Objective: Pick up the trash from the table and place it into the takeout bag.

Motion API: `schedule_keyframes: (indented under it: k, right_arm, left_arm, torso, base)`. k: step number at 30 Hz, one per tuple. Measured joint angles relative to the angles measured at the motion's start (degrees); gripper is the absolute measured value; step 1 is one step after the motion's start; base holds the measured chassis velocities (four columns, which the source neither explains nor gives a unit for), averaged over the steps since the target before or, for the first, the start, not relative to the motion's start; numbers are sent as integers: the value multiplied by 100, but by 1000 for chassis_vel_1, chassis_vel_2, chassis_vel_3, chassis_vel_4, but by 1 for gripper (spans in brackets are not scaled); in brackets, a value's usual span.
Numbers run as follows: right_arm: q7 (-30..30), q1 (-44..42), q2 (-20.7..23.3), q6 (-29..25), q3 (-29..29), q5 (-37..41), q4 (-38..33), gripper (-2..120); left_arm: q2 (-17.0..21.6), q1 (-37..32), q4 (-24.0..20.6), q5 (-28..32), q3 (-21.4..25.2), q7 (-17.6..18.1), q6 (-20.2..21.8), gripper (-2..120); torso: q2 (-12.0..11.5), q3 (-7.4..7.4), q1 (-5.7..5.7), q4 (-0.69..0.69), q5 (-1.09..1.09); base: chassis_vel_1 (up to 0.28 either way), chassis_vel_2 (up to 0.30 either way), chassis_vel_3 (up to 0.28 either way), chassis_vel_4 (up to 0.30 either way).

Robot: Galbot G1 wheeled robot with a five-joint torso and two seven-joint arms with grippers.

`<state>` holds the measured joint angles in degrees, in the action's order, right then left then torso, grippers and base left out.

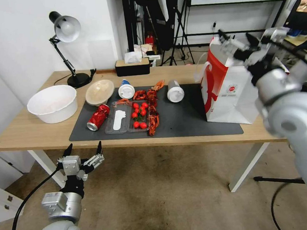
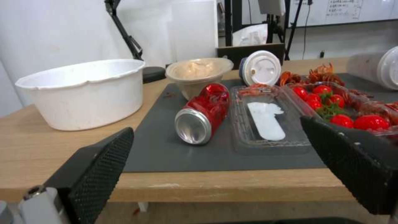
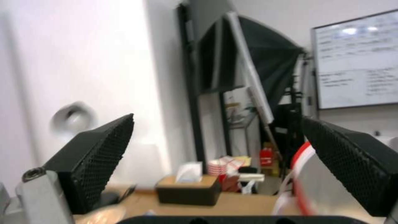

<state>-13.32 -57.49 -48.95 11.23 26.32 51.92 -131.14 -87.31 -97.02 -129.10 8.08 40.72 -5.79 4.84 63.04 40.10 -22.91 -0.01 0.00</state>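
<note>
The left gripper (image 1: 85, 148) hangs with its fingers spread wide and empty, a little above and in front of the table's (image 1: 32, 132) near edge, off the near left corner of the dark grey mat (image 1: 182, 121). Straight beyond it on the mat lies the crushed red soda can (image 1: 98, 117) on its side, silver end toward the gripper, apart from the fingers. Just beside the can sits a clear plastic tray (image 1: 119, 121) with a white utensil, then cherry tomatoes (image 1: 139, 115) and red crayfish shells (image 1: 152, 111). Behind are a beige bowl (image 1: 100, 92), a white-lidded cup (image 1: 126, 90) and a second lidded cup (image 1: 175, 91), both on their sides. A large white bowl (image 1: 52, 102) stands on the bare wood to the left.

The right gripper (image 1: 239, 42) is raised above the open mouth of the takeout bag (image 1: 229, 92), fingers spread and empty; it is blurred and its arm hides part of the bag's far right side. The bag's interior is hard to make out.
</note>
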Motion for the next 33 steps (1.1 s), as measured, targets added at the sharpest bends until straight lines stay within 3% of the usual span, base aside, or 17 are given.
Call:
schedule_keyframes:
  k: [7, 11, 19, 33]
  right_arm:
    - [460, -1196, -69, -673, -134, -1256, -219, 100]
    - [504, -2251, -444, -1265, -180, -2429, -143, 100]
    - [190, -3415, -1149, -1770, -314, -3621, 47, 100]
    - [-156, -3873, -1610, -2174, -617, -4034, 700, 100]
  left_arm:
    - [8, 11, 3, 13, 5, 4, -9, 100]
    - [70, 15, 25, 107, 52, 21, -50, 100]
    - [167, 24, 48, 184, 86, 34, -59, 100]
    - [337, 33, 166, 229, 63, 36, -131, 100]
  torso:
    - [0, 0, 0, 1, -1]
    - [0, 0, 0, 1, -2]
    - [-1, 0, 0, 1, -1]
    - [-1, 0, -1, 1, -1]
  base:
    - [0, 0, 0, 0]
    - [0, 0, 0, 0]
    - [0, 0, 0, 0]
    - [0, 0, 0, 0]
